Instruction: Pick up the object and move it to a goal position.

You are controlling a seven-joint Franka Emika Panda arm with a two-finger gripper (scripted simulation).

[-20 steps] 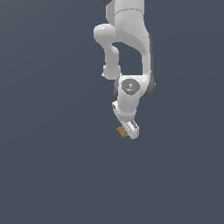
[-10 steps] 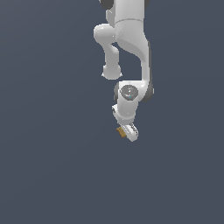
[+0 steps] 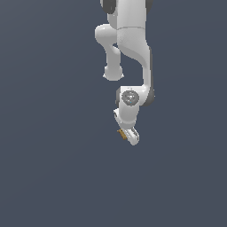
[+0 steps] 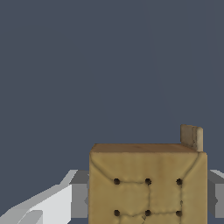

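Note:
The object is a tiny tan-brown flat square block [image 3: 122, 132] with small dark dots on its face. In the exterior view it peeks out at the left side of my white gripper [image 3: 128, 134], which hangs from the arm above the grey floor. In the wrist view the block [image 4: 148, 183] fills the space between my fingers [image 4: 52, 203], and its dotted face is turned to the camera. The jaws are shut on the block from both sides. A small tan tab [image 4: 191, 137] sticks up at one corner of the block.
The arm [image 3: 131, 48] comes down from the top of the exterior view. A plain dark grey-blue surface [image 3: 53, 168] lies all around, with nothing else seen on it.
The gripper, with the block in it, has drifted slightly toward the exterior view's left and a little lower in the picture. The grip on the block is unchanged.

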